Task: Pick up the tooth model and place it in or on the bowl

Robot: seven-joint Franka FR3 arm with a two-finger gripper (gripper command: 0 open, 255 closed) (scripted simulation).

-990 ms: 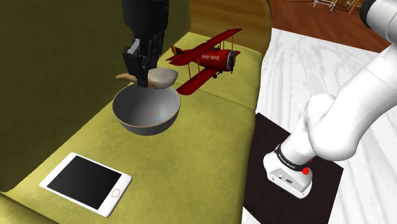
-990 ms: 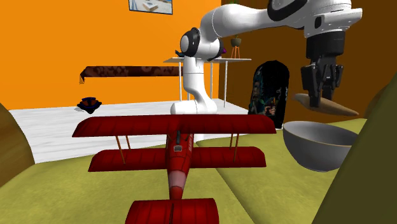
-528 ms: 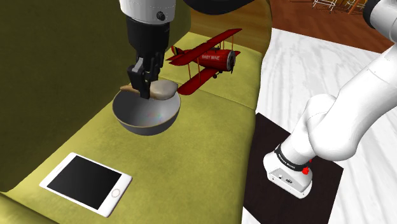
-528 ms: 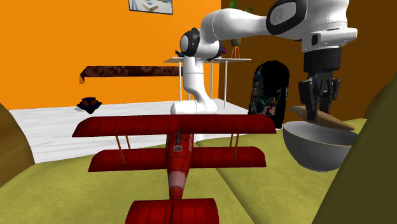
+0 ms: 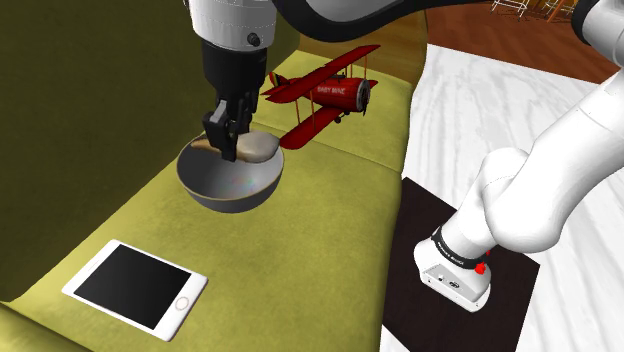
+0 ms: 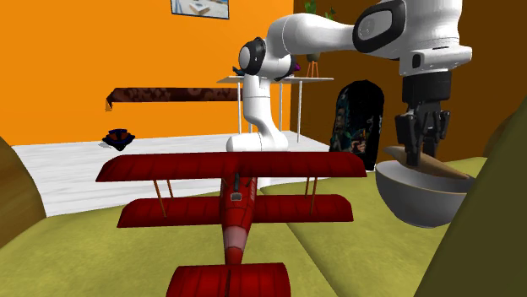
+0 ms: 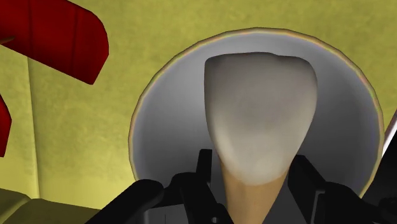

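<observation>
The tooth model [image 7: 261, 121] is cream with a tan root. My black gripper [image 5: 229, 148] is shut on it and holds it down in the mouth of the grey bowl [image 5: 215, 184]. In the shoulder view the tooth model [image 5: 257, 146] lies across the bowl's opening on the olive couch. From the second exterior view, the gripper [image 6: 419, 155] reaches down to the bowl [image 6: 418, 199], and the tooth model [image 6: 439, 164] juts just over the rim. In the wrist view the bowl [image 7: 162, 140] rings the tooth.
A red toy biplane [image 5: 325, 95] stands just behind the bowl on the couch seat [image 5: 300, 240]. A white tablet [image 5: 136, 285] with a black screen lies nearer the front. The couch back [image 5: 90, 120] rises along the shoulder view's left. The robot's stand [image 5: 450, 290] is at lower right.
The gripper has come down with the tooth model, from above the bowl into its opening. Its grip on the tooth is unchanged.
</observation>
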